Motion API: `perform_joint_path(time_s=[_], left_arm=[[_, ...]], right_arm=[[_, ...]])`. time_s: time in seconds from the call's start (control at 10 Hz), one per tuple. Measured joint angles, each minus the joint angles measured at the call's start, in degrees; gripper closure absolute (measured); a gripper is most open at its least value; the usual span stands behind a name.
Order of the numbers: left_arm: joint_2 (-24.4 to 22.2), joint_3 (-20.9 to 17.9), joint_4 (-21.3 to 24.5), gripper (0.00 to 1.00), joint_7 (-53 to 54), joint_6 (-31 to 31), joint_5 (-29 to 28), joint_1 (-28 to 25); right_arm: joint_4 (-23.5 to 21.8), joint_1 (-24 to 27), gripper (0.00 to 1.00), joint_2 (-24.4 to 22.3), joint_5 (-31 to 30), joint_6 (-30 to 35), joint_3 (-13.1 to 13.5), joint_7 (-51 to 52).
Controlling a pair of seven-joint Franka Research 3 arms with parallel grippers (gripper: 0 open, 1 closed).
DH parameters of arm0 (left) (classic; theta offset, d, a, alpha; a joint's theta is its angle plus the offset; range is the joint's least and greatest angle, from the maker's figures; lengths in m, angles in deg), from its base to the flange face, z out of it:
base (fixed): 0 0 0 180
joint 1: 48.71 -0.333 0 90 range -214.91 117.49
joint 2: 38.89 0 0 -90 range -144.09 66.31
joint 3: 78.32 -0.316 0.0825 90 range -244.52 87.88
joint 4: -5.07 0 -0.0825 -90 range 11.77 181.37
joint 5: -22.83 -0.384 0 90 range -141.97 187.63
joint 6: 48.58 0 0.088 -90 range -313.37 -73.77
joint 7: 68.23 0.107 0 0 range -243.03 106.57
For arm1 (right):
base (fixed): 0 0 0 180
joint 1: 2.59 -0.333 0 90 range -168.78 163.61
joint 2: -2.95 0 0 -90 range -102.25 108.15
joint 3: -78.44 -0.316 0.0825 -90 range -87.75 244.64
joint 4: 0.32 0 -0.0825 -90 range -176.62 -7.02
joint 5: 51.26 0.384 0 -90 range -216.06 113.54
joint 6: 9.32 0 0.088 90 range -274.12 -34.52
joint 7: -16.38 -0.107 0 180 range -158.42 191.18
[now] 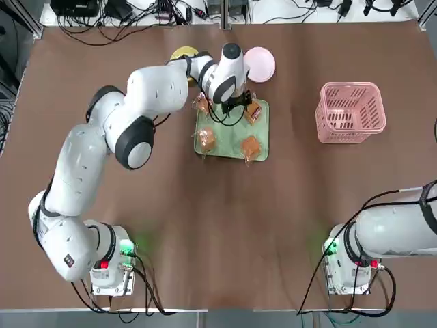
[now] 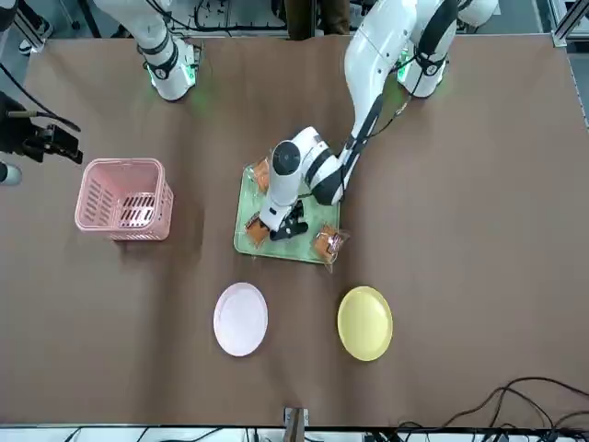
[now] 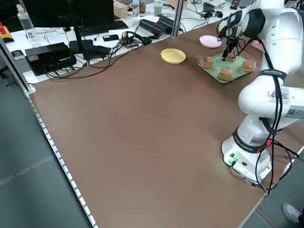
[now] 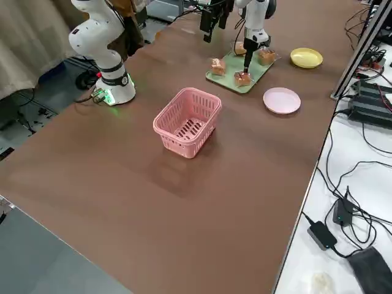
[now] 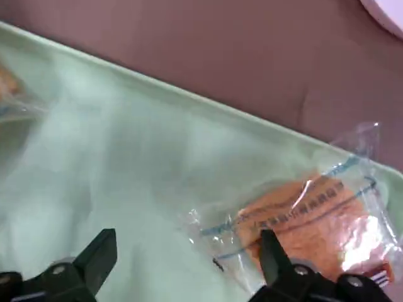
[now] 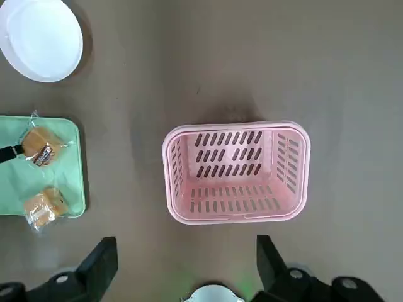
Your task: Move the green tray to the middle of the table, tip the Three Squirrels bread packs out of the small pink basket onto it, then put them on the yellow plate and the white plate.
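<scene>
Green tray (image 1: 229, 139) flat on the brown table (image 1: 287, 225), about mid-width, toward the far side. Four Three Squirrels bread packs (image 1: 250, 147) on it, spread toward its corners, some overlapping the rim. Left gripper (image 5: 186, 258) low over the tray, jaws apart, nothing gripped. One finger overlaps the far-right pack in its wrist view; can't tell if touching.

White plate (image 1: 259, 65) just beyond the tray's far-right corner. Yellow plate (image 1: 183, 53) off the far-left corner, partly behind the left arm in top view; front view shows the two plates side by side, apart.

Small pink basket (image 1: 351, 113) upright, right of the tray, well apart. Right gripper (image 6: 187, 255) raised over the right side of the table, jaws wide, holding nothing.

Periphery: black cables (image 3: 114, 56) and a monitor (image 3: 76, 12) past the far edge. Person's legs (image 2: 317, 17) behind the robot side.
</scene>
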Motion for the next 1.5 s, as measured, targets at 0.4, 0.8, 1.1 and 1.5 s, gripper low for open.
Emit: perform_joint_path(time_s=[0.4,0.8,1.1,1.5], left_arm=[[1.2,0.1,-0.5,0.0,0.0,-3.2,0.0,1.4],[1.5,-0.1,-1.6,0.0,-0.3,-2.7,0.0,1.4],[0.2,-0.5,-2.8,0.0,0.1,1.8,0.0,-0.9],[-6.4,-0.8,-3.2,0.0,8.3,11.5,0.0,-7.8]], right_arm=[[0.0,0.0,0.03,0.0,0.0,0.0,0.0,0.0],[0.0,0.0,0.03,0.0,0.0,0.0,0.0,0.0],[0.0,0.0,0.03,0.0,0.0,0.0,0.0,0.0],[0.0,0.0,0.03,0.0,0.0,0.0,0.0,0.0]])
